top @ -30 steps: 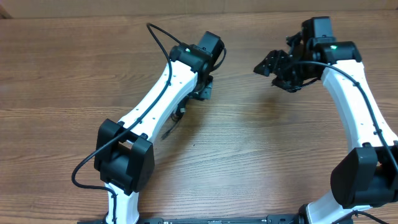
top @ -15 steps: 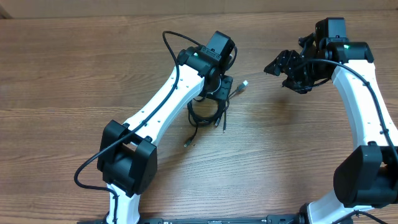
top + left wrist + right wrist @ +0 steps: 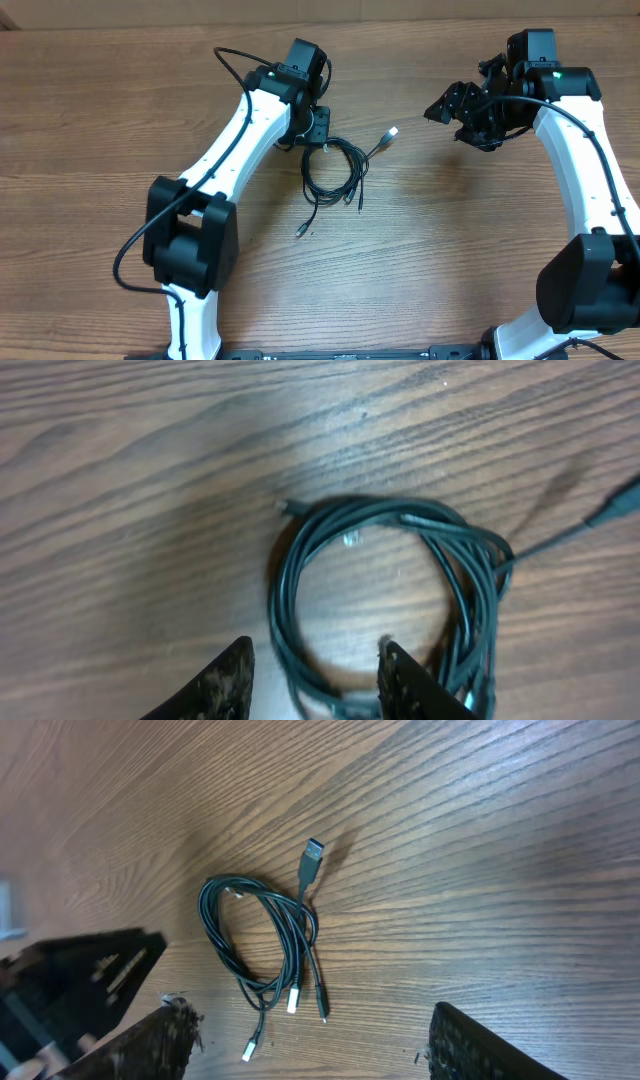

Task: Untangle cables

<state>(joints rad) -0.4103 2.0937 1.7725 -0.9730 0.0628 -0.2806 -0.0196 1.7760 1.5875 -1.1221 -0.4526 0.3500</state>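
Note:
The cables (image 3: 335, 172) are thin black cords wound in one loose coil on the wooden table, seen also in the left wrist view (image 3: 300, 560) and the right wrist view (image 3: 255, 930). One silver-tipped plug (image 3: 392, 132) sticks out toward the right, and another end (image 3: 300, 231) trails toward the front. My left gripper (image 3: 317, 134) hovers at the coil's far-left edge, open; in its wrist view (image 3: 315, 644) a strand of the coil's left side runs between the fingers, unclamped. My right gripper (image 3: 450, 118) hangs open and empty well right of the coil (image 3: 310, 1012).
Bare wooden table (image 3: 450, 240) surrounds the coil. The left arm's own thicker black wire (image 3: 232, 58) loops up behind its wrist. Both arm bases stand at the front edge.
The left gripper has pulled back and to the left off the coil, which now lies uncovered on the table. The right arm has held still over the last half second.

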